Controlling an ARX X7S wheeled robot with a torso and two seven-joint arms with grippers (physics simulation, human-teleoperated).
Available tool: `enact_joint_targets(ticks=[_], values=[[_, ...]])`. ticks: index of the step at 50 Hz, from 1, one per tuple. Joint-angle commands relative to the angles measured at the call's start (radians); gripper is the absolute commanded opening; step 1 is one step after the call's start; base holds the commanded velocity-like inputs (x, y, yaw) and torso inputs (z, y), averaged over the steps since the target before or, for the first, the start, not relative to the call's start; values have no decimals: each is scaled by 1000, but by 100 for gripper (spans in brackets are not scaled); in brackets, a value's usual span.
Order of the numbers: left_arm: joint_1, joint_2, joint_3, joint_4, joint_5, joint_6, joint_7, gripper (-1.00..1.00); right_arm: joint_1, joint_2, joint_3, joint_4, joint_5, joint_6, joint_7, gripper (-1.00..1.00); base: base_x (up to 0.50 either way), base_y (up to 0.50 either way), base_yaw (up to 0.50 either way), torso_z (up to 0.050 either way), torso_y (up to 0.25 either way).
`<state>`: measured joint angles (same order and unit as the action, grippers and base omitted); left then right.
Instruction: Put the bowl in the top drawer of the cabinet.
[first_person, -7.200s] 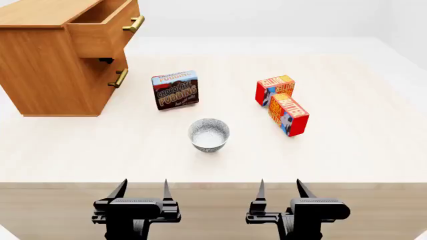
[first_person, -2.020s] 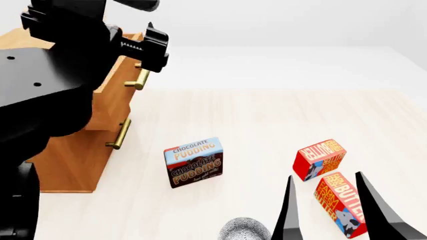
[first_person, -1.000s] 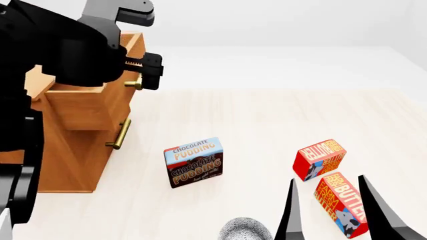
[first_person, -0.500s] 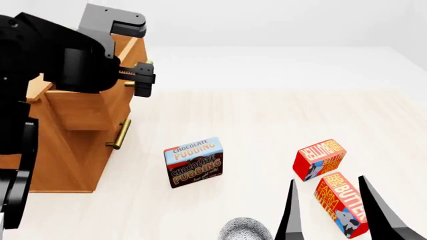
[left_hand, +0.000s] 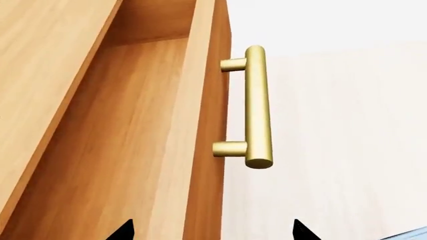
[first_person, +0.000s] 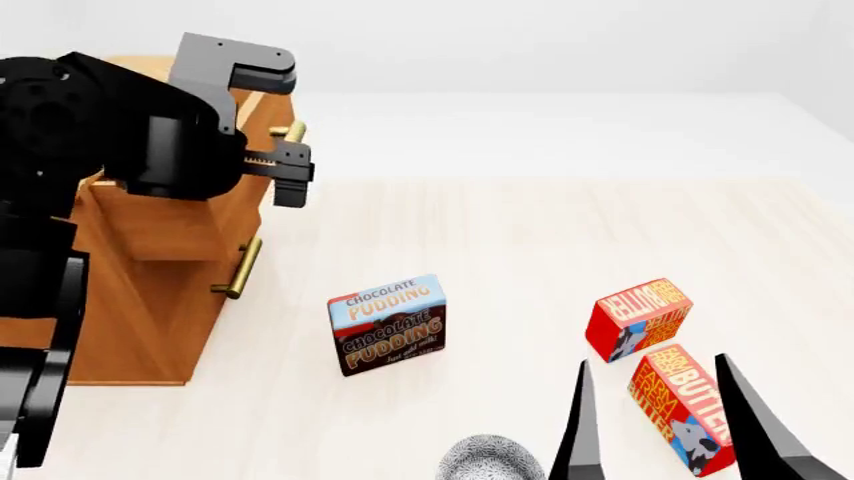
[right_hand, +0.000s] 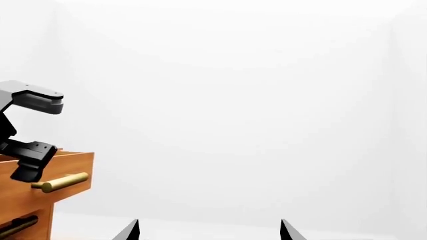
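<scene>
A: Where is the bowl?

B: At the near edge of the head view, on the pale surface; only its speckled grey top shows. It sits just beside the right gripper, whose two black fingers stand spread wide with nothing between them.

A: And the left gripper?

B: Up at the cabinet, right by the brass handle of the top drawer. In its wrist view the two fingertips sit apart at the frame's edge, one on the drawer's inner side and one outside the front panel, with the handle ahead of them. They are parted and grip nothing.

A: Is the drawer open?

B: Yes, its wooden inside shows in the left wrist view. The lower drawer's handle shows below it in the head view.

A: Any writing to read?

B: The brown and blue box reads "CHOCOLATE PUDDING" twice; it stands between the cabinet and the two red boxes. There is a smaller line under that, too small to read. The nearer red box reads "BUTTER" in yellow. The one behind it carries the same red and yellow lettering turned the other way, hard to read.

A: How do the red boxes lie?

B: Close together, perhaps touching at a corner; I cannot tell.
</scene>
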<state>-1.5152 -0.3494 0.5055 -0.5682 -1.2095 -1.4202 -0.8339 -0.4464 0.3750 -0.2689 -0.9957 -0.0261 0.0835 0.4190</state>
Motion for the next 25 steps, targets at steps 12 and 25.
enact_joint_targets(ticks=[12, 25], values=[[78, 22, 22, -36, -67, 43, 46, 100, -8, 10, 8, 10, 12, -22, 13, 100, 1, 0, 0, 0, 0], [96, 78, -108, -11, -260, -21, -99, 100, -8, 11, -4, 3, 1, -15, 18, 100, 0, 0, -1, 0, 0]])
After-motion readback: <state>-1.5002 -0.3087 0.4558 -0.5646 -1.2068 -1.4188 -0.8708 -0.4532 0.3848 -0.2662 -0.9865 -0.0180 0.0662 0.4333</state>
